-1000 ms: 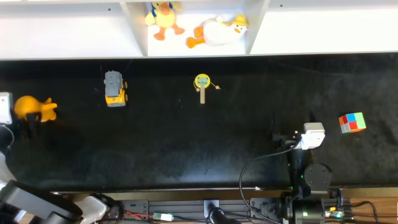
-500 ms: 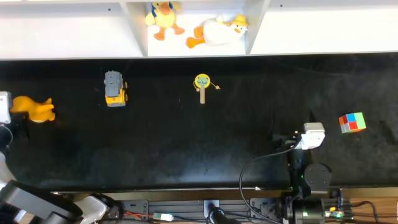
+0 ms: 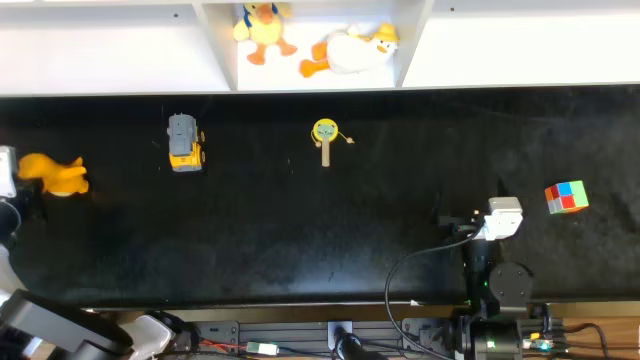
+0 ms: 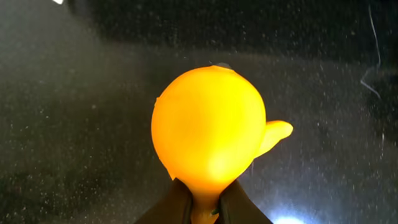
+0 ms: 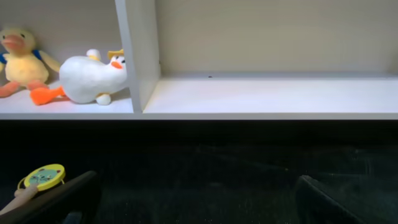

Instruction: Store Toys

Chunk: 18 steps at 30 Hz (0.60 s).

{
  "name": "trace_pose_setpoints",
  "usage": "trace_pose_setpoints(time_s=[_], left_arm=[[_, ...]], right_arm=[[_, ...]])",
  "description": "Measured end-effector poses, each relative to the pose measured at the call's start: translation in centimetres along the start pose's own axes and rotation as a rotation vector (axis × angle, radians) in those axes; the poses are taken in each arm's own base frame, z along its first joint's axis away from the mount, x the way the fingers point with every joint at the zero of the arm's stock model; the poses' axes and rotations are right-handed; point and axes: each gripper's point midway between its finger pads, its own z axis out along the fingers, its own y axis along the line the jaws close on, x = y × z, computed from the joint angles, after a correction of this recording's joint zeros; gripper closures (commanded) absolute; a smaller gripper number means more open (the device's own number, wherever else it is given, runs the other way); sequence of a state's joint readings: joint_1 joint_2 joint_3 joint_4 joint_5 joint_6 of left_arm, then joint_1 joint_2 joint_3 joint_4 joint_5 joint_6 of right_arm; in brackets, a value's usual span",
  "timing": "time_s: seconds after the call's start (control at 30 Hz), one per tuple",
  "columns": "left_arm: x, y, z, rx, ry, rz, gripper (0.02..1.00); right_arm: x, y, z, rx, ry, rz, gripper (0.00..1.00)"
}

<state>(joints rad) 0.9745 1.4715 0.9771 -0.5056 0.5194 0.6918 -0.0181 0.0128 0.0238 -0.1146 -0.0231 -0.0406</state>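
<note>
Shelf compartment (image 5: 74, 109): yellow duck (image 5: 22, 65), white goose (image 5: 87, 79); left tool (image 4: 202, 194) clamps orange toy (image 4: 208, 134)

L gripper (image 4: 200, 206) far left, pinched on orange toy (image 4: 208, 137); R gripper (image 5: 193, 196) spread wide, arm folded near base.

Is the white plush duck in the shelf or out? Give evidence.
In. The white plush duck lies inside the shelf compartment, beside the yellow duck.
</note>
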Motion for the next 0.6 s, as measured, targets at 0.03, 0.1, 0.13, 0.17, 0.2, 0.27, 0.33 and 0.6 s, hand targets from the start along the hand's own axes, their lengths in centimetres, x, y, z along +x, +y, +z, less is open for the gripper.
trace_pose_setpoints(time_s=[0.03, 0.1, 0.13, 0.17, 0.2, 0.27, 0.33, 0.6], left_arm=[[-0.2, 0.1, -0.1, -0.005, -0.006, -0.009, 0.982], [-0.8, 0.3, -0.5, -0.022, -0.029, -0.027, 0.982], [-1.2, 0.3, -0.9, -0.031, -0.042, -0.032, 0.982], [-1.6, 0.3, -1.2, -0.037, -0.055, -0.032, 0.98], [-2.1, 0.2, -1.5, -0.042, -0.069, -0.034, 0.982], [-3.1, -0.2, -2.0, -0.045, -0.099, -0.034, 0.982], [-4.1, -0.6, -2.2, -0.044, -0.126, -0.034, 0.982], [-8.7, -1.8, -2.0, -0.037, -0.263, -0.069, 0.982]], right_arm=[[0.0, 0.0, 0.0, 0.0, 0.0, 0.0, 0.005], [0.0, 0.0, 0.0, 0.0, 0.0, 0.0, 0.005], [0.0, 0.0, 0.0, 0.0, 0.0, 0.0, 0.007], [0.0, 0.0, 0.0, 0.0, 0.0, 0.0, 0.005], [0.0, 0.0, 0.0, 0.0, 0.0, 0.0, 0.005], [0.0, 0.0, 0.0, 0.0, 0.0, 0.0, 0.005], [0.0, 0.0, 0.0, 0.0, 0.0, 0.0, 0.005], [0.0, 0.0, 0.0, 0.0, 0.0, 0.0, 0.005]])
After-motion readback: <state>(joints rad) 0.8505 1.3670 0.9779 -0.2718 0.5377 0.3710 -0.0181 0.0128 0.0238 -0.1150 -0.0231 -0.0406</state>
